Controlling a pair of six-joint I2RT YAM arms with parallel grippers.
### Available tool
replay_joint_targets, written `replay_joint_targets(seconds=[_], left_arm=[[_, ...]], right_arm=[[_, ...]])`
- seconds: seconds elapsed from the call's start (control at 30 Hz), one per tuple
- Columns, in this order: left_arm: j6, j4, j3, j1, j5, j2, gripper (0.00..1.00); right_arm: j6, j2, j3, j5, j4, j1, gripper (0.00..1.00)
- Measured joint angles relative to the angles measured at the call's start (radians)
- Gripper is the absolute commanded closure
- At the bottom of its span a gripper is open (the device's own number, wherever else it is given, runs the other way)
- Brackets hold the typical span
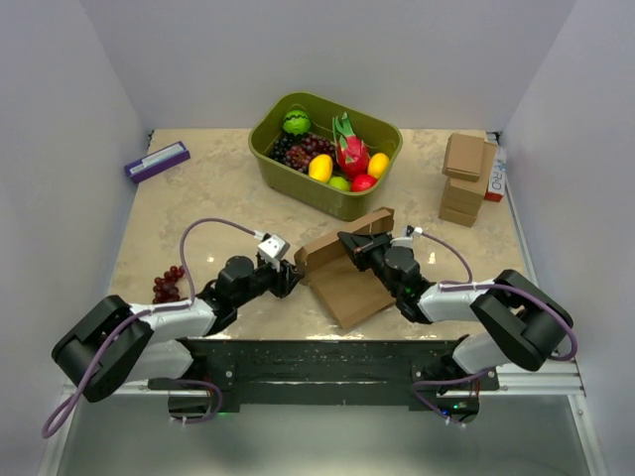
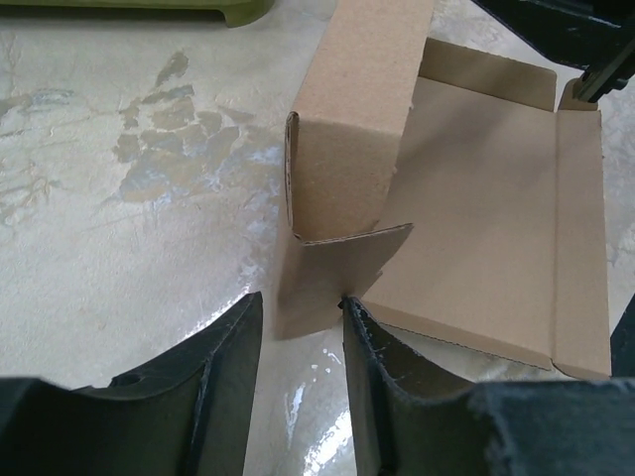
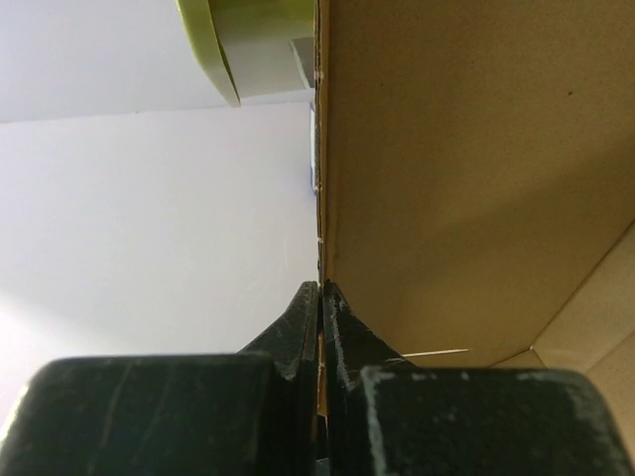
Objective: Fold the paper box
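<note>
The left gripper (image 2: 298, 309) stood part open just above the table (image 2: 119, 198). Its jaws sat either side of the bottom corner of a small flap (image 2: 347, 256). One finger (image 2: 382, 367) touched that corner, but nothing was pinched. The right gripper (image 3: 319, 293) was clamped tight on a thin cardboard edge, which the top view showed to be a raised wall at the far side of the box (image 1: 349, 288).

The box lay between the two grippers, near the front middle of the table, with its base flat. On the left gripper's side a wall (image 2: 352, 109) stood up with its top folded over, and the flap hung from its end.

The box looked light and thin. I judged it stiff across each panel, ready to bend at the creases, and easy to dent under a hard pinch. On the glossy tabletop it would probably slide if pushed from one side only, so one gripper should anchor a wall while the other works. The best hold seemed to be a flap's free edge, close to its crease.

The box bore no print. Well behind it sat a green bin (image 1: 332, 201) of fruit. To the right was a stack (image 1: 464, 183) of small cartons, and a pack (image 1: 496, 177) beside it showed what looked like "PRO". The label on a purple item (image 1: 157, 161) at far left was too small to read.
</note>
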Motion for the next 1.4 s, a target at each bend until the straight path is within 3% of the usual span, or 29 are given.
replay_joint_targets(seconds=[0.23, 0.97, 1.4], left_arm=[[0.001, 0.064, 0.000, -0.006, 0.016, 0.054, 0.67], [-0.037, 0.169, 0.000, -0.046, -0.010, 0.125, 0.69], [-0.110, 0.182, 0.005, -0.084, -0.203, 0.139, 0.76]], right_arm=[[0.000, 0.004, 0.000, 0.003, 0.001, 0.000, 1.00], [0.000, 0.006, 0.000, 0.016, 0.005, -0.005, 1.00], [0.001, 0.006, -0.001, 0.026, 0.005, -0.006, 1.00]])
